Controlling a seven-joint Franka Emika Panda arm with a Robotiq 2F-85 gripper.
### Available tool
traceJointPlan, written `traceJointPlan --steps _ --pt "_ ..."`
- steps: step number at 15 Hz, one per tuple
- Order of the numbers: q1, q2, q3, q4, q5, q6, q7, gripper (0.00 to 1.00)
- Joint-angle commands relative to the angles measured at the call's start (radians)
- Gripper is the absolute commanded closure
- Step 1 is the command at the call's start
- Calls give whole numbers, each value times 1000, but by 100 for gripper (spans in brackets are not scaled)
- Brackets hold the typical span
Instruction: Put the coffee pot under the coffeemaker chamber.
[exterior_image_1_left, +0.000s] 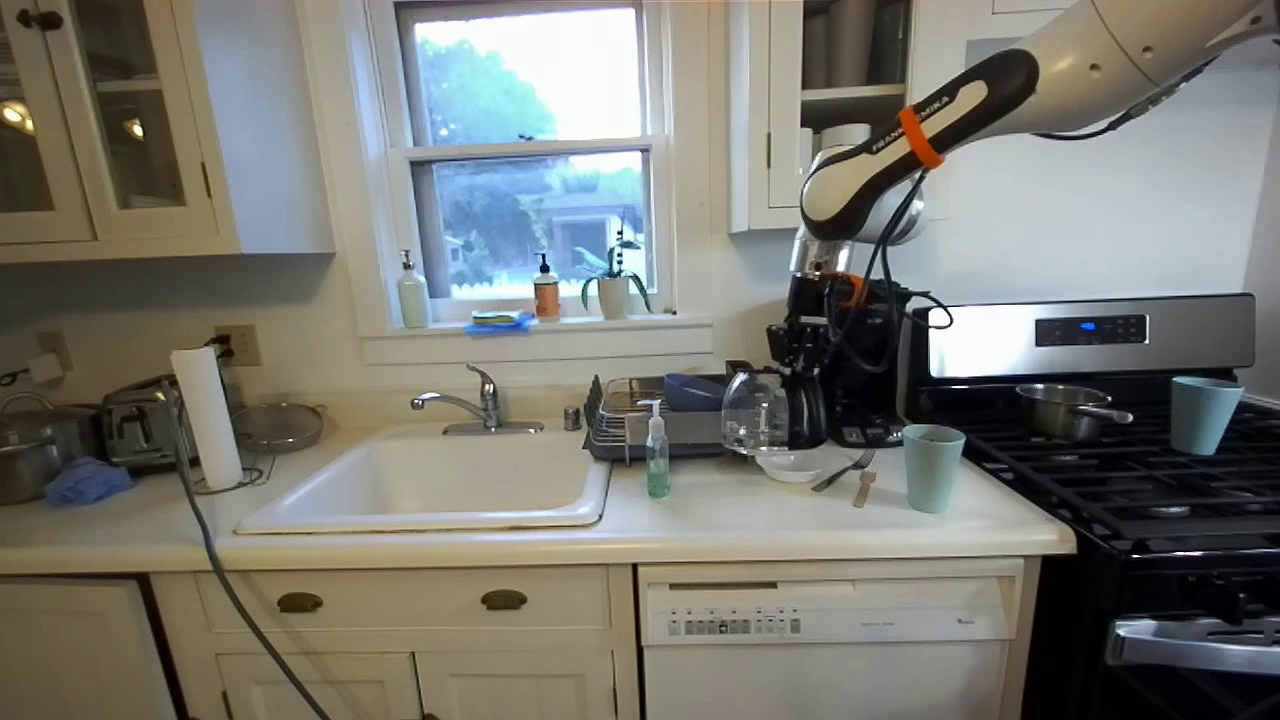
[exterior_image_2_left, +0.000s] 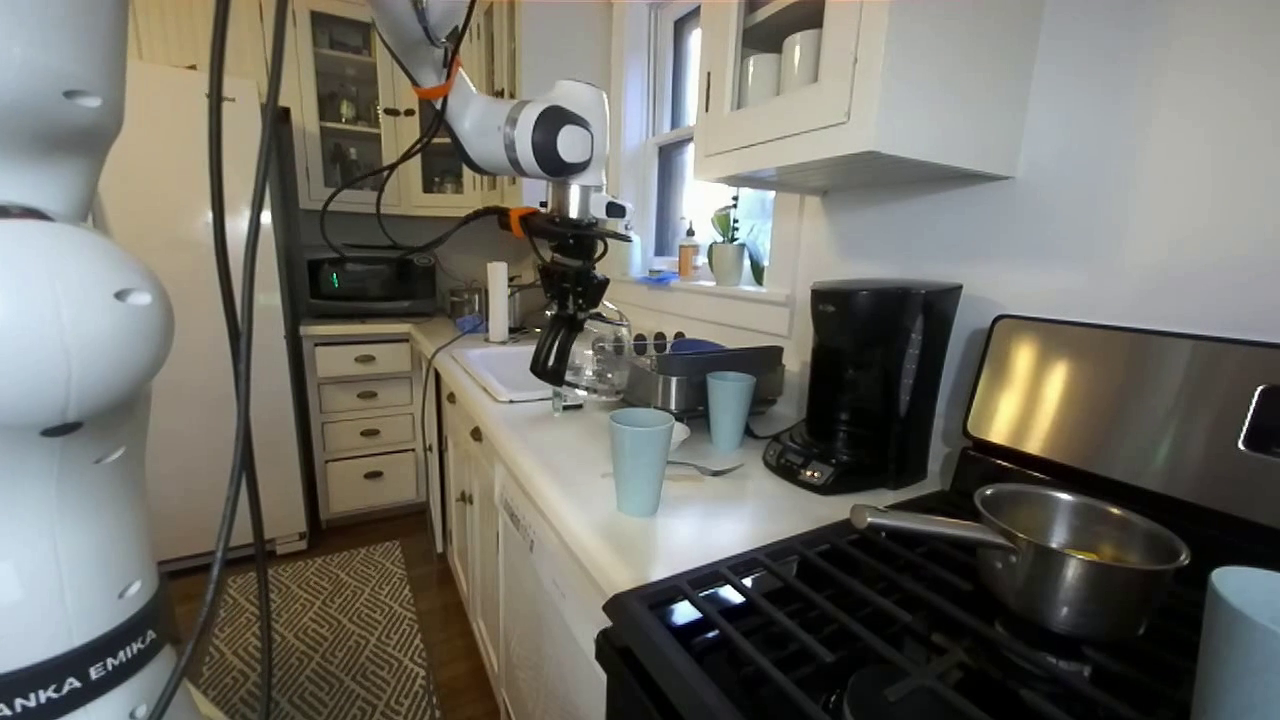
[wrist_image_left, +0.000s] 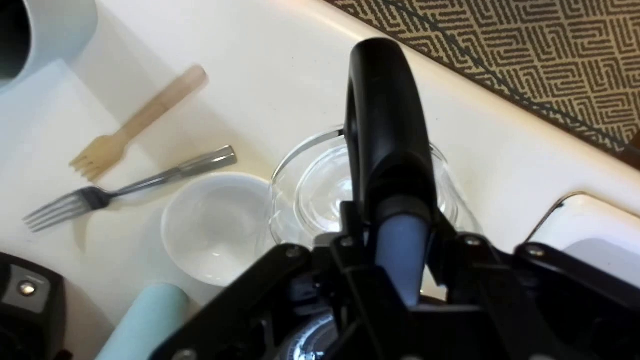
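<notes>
The coffee pot (exterior_image_1_left: 755, 412) is a clear glass carafe with a black handle (wrist_image_left: 387, 115). Its glass also shows beside the gripper in an exterior view (exterior_image_2_left: 603, 360). My gripper (wrist_image_left: 395, 227) is shut on the handle and holds the pot over the counter, near the dish rack. The gripper also shows in both exterior views (exterior_image_1_left: 797, 350) (exterior_image_2_left: 572, 295). No black lid can be made out. The black coffeemaker (exterior_image_2_left: 870, 390) stands against the wall by the stove, apart from the pot. Its chamber is dark and hard to see into. Only its corner shows in the wrist view (wrist_image_left: 32, 295).
A white bowl (wrist_image_left: 215, 227), a metal fork (wrist_image_left: 135, 185) and a wooden fork (wrist_image_left: 140, 120) lie near the pot. Pale green cups (exterior_image_2_left: 640, 460) (exterior_image_2_left: 730, 410) stand between pot and coffeemaker. A soap bottle (exterior_image_1_left: 656, 455), dish rack (exterior_image_1_left: 620, 420) and sink (exterior_image_1_left: 430, 512) are nearby.
</notes>
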Motion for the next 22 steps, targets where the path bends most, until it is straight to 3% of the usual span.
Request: traceJointPlan --steps 1,6,15,22 --pt "-31 -130 -39 -105 31 13 86 92" --pt "-68 -164 -85 -126 -39 20 250 92" --pt "-86 -76 -120 -52 -271 4 636 92" --pt "-78 37 -149 68 -355 -3 767 92"
